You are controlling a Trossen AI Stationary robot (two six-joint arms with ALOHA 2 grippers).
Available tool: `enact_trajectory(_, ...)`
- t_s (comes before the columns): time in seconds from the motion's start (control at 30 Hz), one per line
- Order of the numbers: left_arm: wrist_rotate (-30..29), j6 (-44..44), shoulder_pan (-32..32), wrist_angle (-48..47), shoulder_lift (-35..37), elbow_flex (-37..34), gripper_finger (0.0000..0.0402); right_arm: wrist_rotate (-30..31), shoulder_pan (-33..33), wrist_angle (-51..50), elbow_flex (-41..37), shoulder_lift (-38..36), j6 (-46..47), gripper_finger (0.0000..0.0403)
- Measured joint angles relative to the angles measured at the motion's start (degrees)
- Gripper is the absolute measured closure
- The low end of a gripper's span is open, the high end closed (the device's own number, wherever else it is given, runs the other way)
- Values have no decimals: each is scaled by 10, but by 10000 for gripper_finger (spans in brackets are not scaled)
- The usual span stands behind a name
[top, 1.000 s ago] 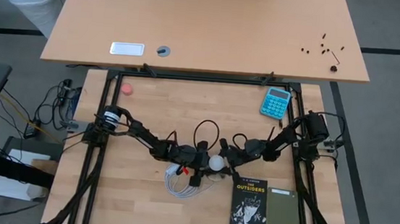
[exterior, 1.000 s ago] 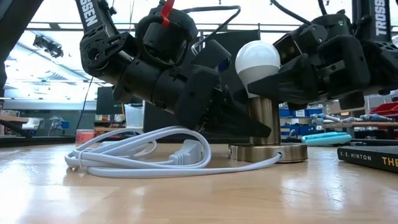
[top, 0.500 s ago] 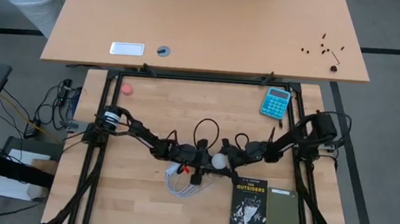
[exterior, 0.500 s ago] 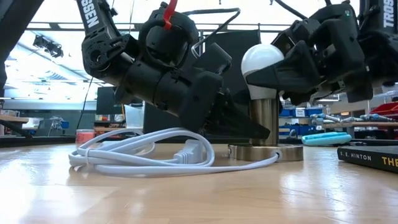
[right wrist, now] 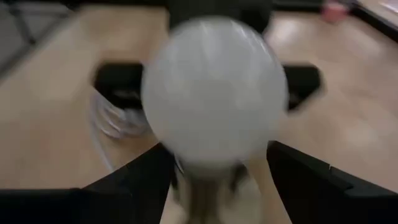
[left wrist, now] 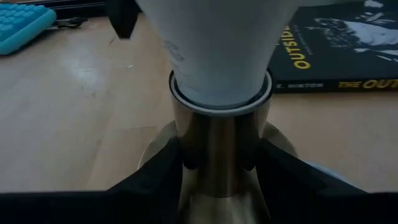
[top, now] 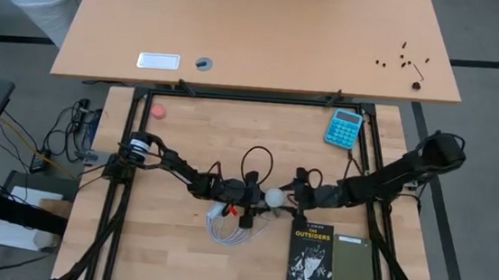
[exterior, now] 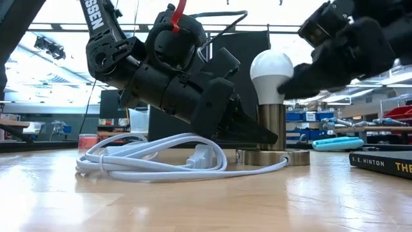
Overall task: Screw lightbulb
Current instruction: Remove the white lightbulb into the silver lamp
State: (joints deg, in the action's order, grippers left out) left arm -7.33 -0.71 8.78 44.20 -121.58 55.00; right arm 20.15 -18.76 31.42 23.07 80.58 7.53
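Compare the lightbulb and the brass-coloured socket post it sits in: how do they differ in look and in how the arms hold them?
The lightbulb is white and rounded; the socket post is brass-coloured metal, straight-sided, on a flat round base. The bulb sits on top; the post stands on the table below it. The left gripper clasps the post, while the right gripper reaches around the bulb. Both stand upright, on one axis.

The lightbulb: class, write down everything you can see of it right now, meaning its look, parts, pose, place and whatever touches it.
The lightbulb is small, matte white and pear-shaped, with a round dome narrowing to a neck. It stands upright, neck down, in the brushed-metal socket post on a round metal base near the table's middle. Its screw base is hidden inside the post. The left gripper clasps the post just below the bulb; the right gripper straddles the bulb, but contact is unclear.
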Motion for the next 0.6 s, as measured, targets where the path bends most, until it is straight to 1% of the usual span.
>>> enact_trajectory(0.1,-2,1,-1,0,0,0,217,117,-29,-87,0,-34,61,142)
enact_trajectory(0.17,-1,0,0,0,0,0,217,204,-44,-142,0,-52,127,149)
enact_trajectory(0.2,0,0,0,0,0,0,217,229,-52,-159,-1,-60,161,152)
enact_trajectory(0.27,1,0,1,0,0,0,217,229,-64,-159,-1,-67,191,159)
enact_trajectory(0.33,1,0,1,0,0,0,217,206,-75,-155,6,-65,196,165)
enact_trajectory(0.4,1,1,1,0,0,0,217,199,-87,-154,18,-53,207,170)
enact_trajectory(0.47,-1,8,1,0,0,0,217,203,-96,-154,30,-31,237,172)
enact_trajectory(0.6,-10,18,1,0,0,0,217,223,-119,-152,64,40,303,173)
